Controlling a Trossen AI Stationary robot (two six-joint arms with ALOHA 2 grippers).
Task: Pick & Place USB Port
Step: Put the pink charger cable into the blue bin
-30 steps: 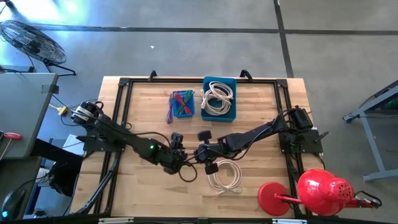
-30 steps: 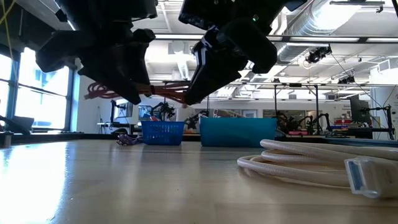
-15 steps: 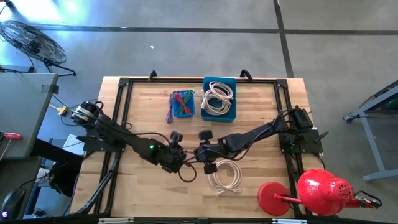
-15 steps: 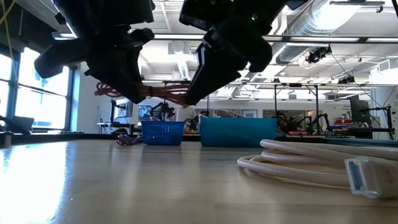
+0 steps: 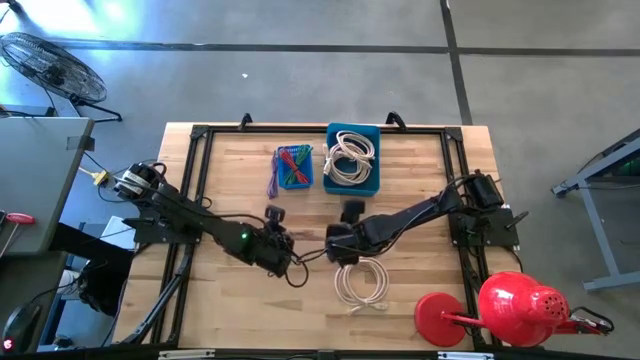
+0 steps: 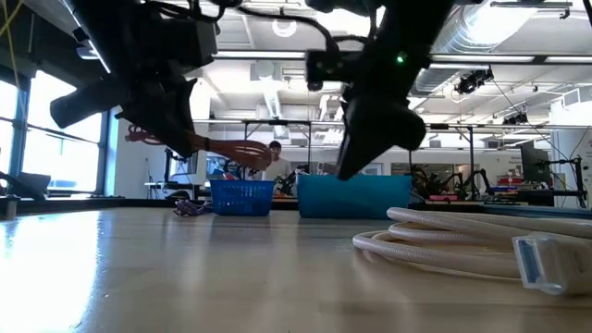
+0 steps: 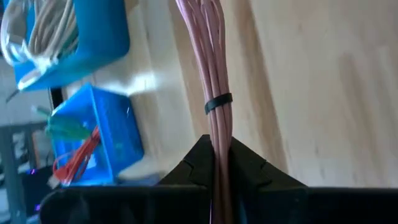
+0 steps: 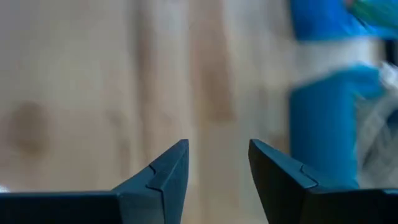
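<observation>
A pink-red cable bundle (image 7: 214, 74), bound by a black tie (image 7: 218, 102), is held above the table in my left gripper (image 5: 286, 254), which is shut on it. In the low view the bundle (image 6: 231, 148) sticks out of that gripper toward the table's right. My right gripper (image 8: 217, 155) stands open just right of it (image 5: 336, 250), over the wood, with nothing between its fingers. A small blue basket (image 5: 293, 167) holds red and green cables. A larger blue bin (image 5: 352, 158) beside it holds white ones. My left gripper pinches the cable bundle between its two fingers, a little behind the black tie (image 7: 216, 146). The bundle runs on forward past the fingertips, in line with the fingers. It is lifted clear of the table and lies about level in the low view.
A coiled white cable (image 5: 362, 282) lies on the table near the front, just below my right gripper, its flat plug (image 6: 541, 261) close to the low camera. A red object on a round base (image 5: 505, 305) stands at the near right corner. Black rails (image 5: 196, 180) frame the table.
My right gripper has let go of the cable bundle and drawn back toward the table's right edge, turning as it went. The bundle, earlier spanning both grippers, now sticks out free from my left gripper, which has shifted slightly toward the table's left.
</observation>
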